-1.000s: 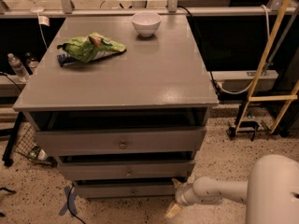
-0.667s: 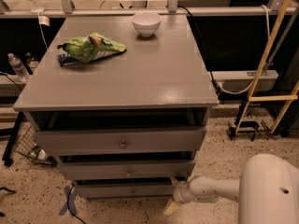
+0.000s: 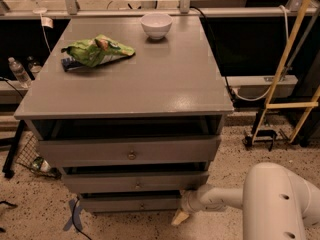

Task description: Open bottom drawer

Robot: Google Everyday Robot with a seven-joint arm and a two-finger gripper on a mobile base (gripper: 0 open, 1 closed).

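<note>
The grey cabinet [image 3: 125,91] has three drawers stacked in its front. The bottom drawer [image 3: 131,203] is the lowest, with a narrow front, a small round knob [image 3: 143,205] and a dark gap above it. My gripper [image 3: 180,216] is low by the floor at the drawer's right end, at the end of my white arm [image 3: 220,198], which reaches in from the lower right. The middle drawer [image 3: 135,183] and the top drawer [image 3: 131,151] also show dark gaps above their fronts.
A green snack bag [image 3: 95,51] and a white bowl [image 3: 156,25] lie on the cabinet top. A water bottle [image 3: 19,73] stands at the left. A wooden frame [image 3: 282,79] and cables stand at the right. The floor is speckled.
My arm has shifted a little to the left, bringing the gripper closer against the right end of the bottom drawer. The drawers have not visibly moved.
</note>
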